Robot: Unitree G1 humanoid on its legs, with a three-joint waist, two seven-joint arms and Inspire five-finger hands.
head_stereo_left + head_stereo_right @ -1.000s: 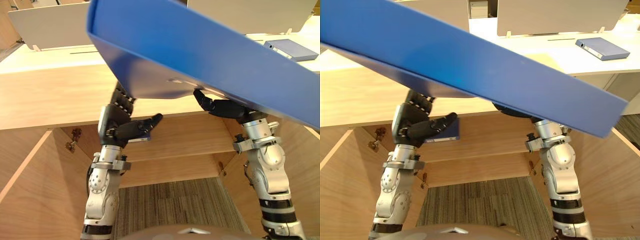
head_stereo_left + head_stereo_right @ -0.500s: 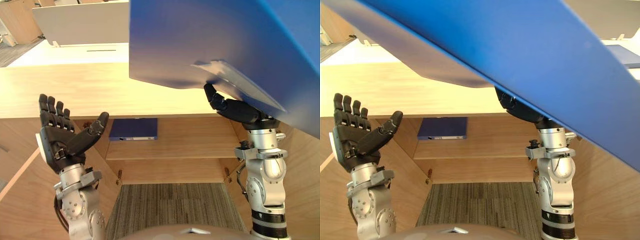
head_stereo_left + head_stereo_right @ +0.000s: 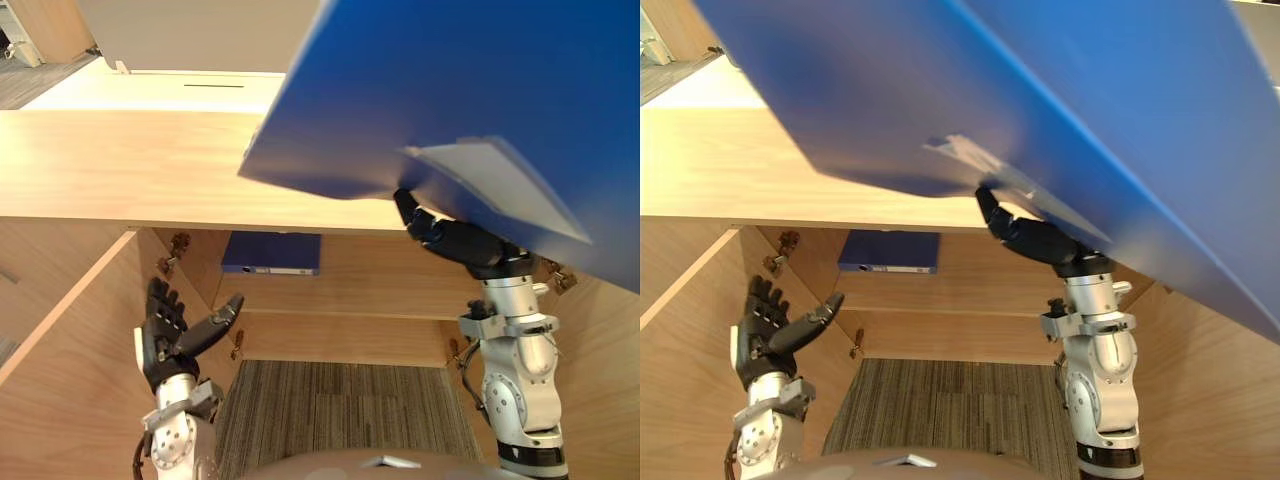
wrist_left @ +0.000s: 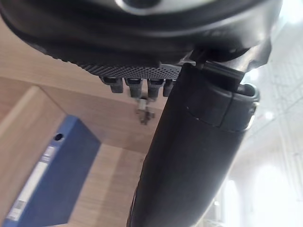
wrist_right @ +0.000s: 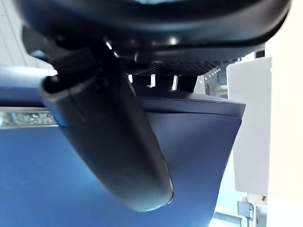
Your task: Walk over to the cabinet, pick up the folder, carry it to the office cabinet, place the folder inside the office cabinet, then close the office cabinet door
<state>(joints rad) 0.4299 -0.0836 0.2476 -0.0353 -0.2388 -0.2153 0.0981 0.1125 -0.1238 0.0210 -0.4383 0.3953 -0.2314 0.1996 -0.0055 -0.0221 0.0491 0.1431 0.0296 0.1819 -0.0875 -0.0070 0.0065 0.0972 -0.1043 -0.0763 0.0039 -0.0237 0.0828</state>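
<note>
Blue, stiff, likely slick, the folder (image 3: 480, 90) tilts above the office cabinet (image 3: 100, 170), pinched at its edge by the right hand (image 3: 460, 243); left hand (image 3: 170, 340) spread empty.

The blue folder (image 3: 450, 90), pinched from below by the right robot hand (image 3: 455, 240), is hanging over the right half of the open cabinet (image 3: 120, 180) and blocking the way in from above. A second folder (image 3: 272, 253) is lying at the left end of the shelf (image 3: 390, 290), and the right part of the shelf is lying bare. The left robot hand (image 3: 175, 335) is hovering with fingers spread just beside the open left door (image 3: 60, 360). Free room is showing between the arms above the carpet (image 3: 340, 410).
</note>
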